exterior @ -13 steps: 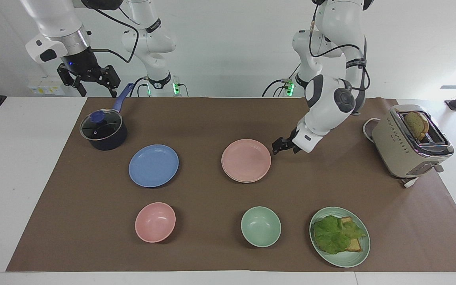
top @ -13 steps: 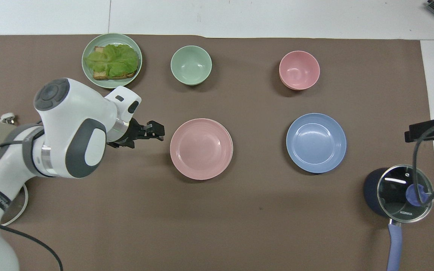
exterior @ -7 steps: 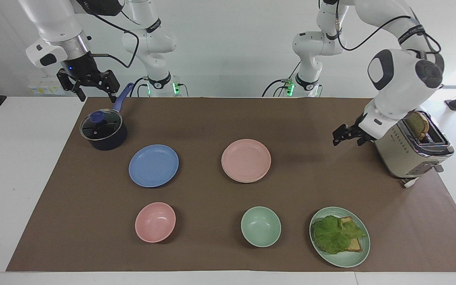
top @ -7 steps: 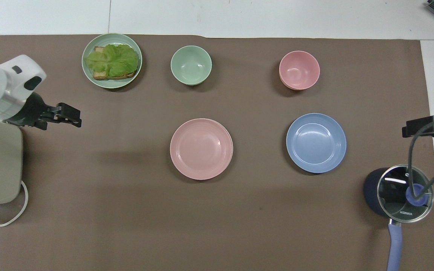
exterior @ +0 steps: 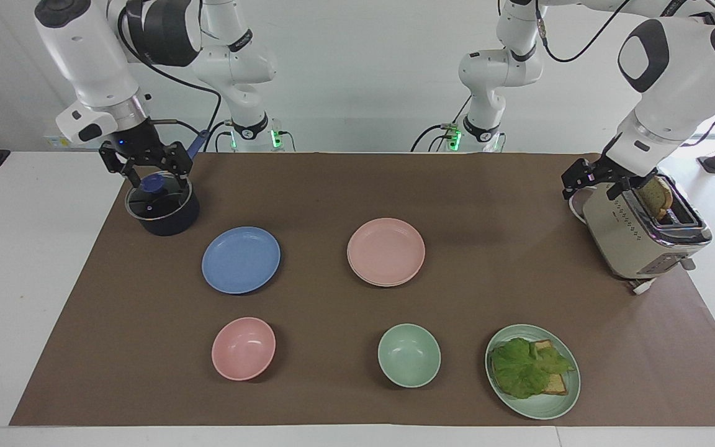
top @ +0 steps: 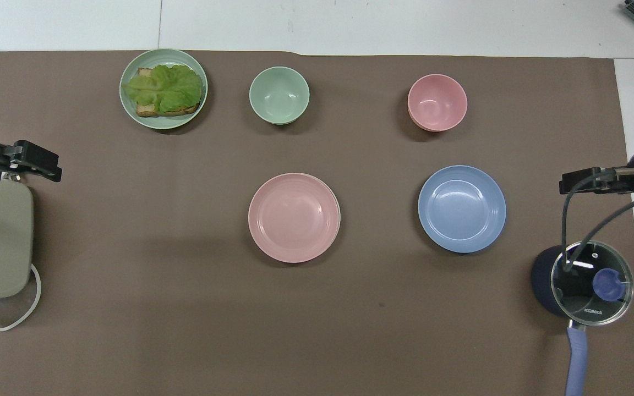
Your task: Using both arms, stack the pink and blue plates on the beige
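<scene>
Pink plate (exterior: 386, 251) sits mid-tabletop on the beige plate's rim (exterior: 387, 282), blue plate (exterior: 241, 259) beside it, unstacked; left gripper (exterior: 593, 180), over the toaster (exterior: 643, 226), and right gripper (exterior: 145, 162), over the pot (exterior: 162, 208), hold jaws open, empty.

I see bright, even light and sharp focus; soft shadows fall beneath the dishes, with glare at three o'clock.

Toaster (exterior: 643, 233), lidded saucepan (exterior: 162, 208), pink bowl (exterior: 243, 348), green bowl (exterior: 409, 355), lettuce-toast plate (exterior: 544, 406)
</scene>
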Motion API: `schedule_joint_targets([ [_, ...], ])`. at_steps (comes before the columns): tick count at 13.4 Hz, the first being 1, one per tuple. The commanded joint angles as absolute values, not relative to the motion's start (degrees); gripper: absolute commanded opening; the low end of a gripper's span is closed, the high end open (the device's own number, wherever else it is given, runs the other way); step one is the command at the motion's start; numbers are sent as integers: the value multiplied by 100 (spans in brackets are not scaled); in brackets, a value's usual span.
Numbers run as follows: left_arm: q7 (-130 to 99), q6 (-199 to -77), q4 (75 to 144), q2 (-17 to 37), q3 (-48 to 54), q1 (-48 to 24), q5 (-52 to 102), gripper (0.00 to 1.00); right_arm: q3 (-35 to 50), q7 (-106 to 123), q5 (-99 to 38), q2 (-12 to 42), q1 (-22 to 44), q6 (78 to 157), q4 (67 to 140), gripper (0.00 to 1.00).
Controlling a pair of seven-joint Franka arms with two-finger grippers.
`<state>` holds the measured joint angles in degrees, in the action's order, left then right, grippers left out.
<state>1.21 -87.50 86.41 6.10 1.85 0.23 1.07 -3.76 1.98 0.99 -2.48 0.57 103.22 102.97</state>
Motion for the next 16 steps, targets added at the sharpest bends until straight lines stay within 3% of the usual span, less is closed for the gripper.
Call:
schedule_joint_targets([
  [1,-17,-8525,8587,317,202,9,-27,100,-352,369,1,51,-9,10739,10336,100],
  [5,-35,-8517,8675,97,220,17,-35,100,-352,448,-158,632,-9,11310,10458,100],
  [16,-35,-8517,8675,97,220,18,-35,100,-352,1168,-623,1502,-88,12876,11268,100],
])
